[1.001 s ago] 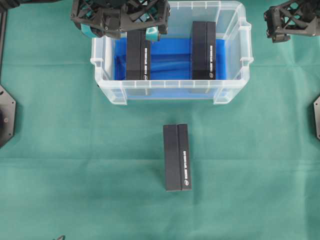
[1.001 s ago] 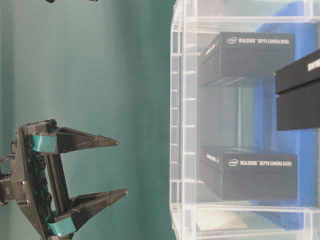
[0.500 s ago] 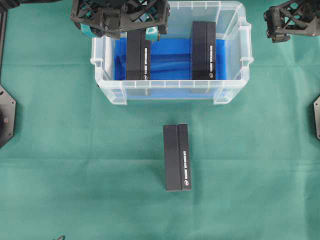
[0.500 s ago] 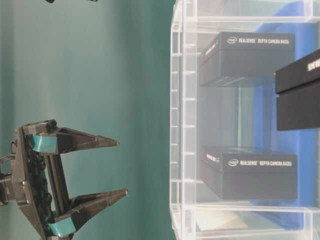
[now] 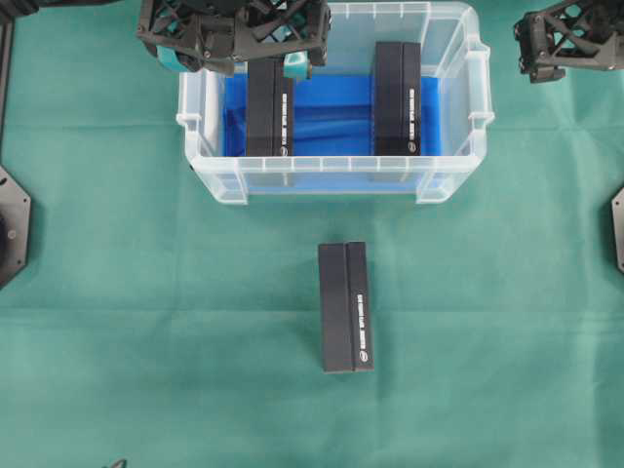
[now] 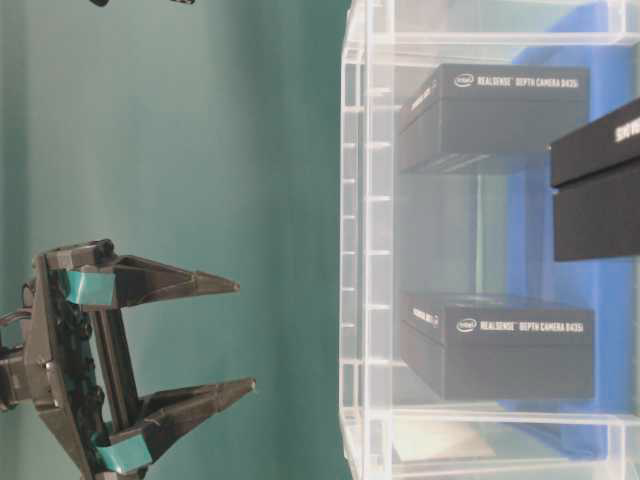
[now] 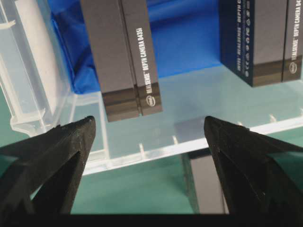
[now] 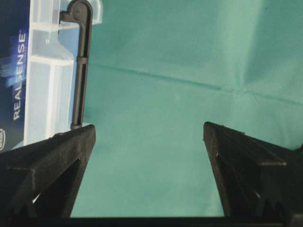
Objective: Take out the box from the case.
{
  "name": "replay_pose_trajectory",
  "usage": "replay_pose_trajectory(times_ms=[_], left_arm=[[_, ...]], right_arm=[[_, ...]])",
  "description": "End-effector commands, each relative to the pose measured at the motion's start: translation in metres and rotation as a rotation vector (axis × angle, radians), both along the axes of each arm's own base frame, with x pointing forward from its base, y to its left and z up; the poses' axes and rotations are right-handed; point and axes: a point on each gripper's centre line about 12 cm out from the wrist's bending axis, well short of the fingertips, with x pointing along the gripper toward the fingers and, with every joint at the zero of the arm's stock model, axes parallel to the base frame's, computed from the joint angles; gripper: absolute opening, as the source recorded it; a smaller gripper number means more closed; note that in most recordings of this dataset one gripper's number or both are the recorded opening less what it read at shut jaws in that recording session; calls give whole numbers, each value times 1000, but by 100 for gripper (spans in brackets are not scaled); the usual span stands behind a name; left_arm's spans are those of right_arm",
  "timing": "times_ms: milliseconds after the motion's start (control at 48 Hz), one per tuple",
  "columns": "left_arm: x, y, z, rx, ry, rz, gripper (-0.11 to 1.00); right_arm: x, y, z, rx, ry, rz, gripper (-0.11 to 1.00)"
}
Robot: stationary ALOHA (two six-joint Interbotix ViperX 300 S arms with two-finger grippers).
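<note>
The left gripper (image 7: 149,142) hangs spread wide and empty just above the nearer black box (image 7: 120,56) standing in the case (image 5: 219,180); it looks stiff, light, smooth-sided cardboard, best pinched across its narrow width.

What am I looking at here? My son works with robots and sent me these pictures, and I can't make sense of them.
It is a robot with two arms at a table with a green cloth. One picture looks down from above, one from table height, turned sideways, and two from cameras on the wrists. The left gripper hangs open over the left box inside the clear case. The right gripper is open over bare cloth beside the case. Neither holds anything. A second box, the right box, is in the case, and a third box lies on the cloth in front of it.
</note>
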Motion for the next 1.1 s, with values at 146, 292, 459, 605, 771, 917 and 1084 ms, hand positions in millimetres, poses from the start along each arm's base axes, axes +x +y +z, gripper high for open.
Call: replay_pose_trajectory(times_ms=[146,292,459,605,771,917,1084], left_arm=[[-2,1,5,11,-18,3,98],[-2,2,1,22,-15,6,97],[-1,5,-7,38,-22,21,97],[0,6,-17,36,-10,20,97],[-1,6,-31,29,14,20,97],[1,8,-41,28,20,21,98],[6,9,-53,24,27,19,97]], right_arm=[[0,-1,5,-11,-17,-2,92],[0,-1,5,-12,-18,0,92],[0,-1,5,-12,-18,0,92],[0,-1,5,-11,-17,0,92],[0,-1,2,-9,-12,0,92],[0,-1,1,-10,-15,2,92],[0,-1,0,-10,-14,2,92]])
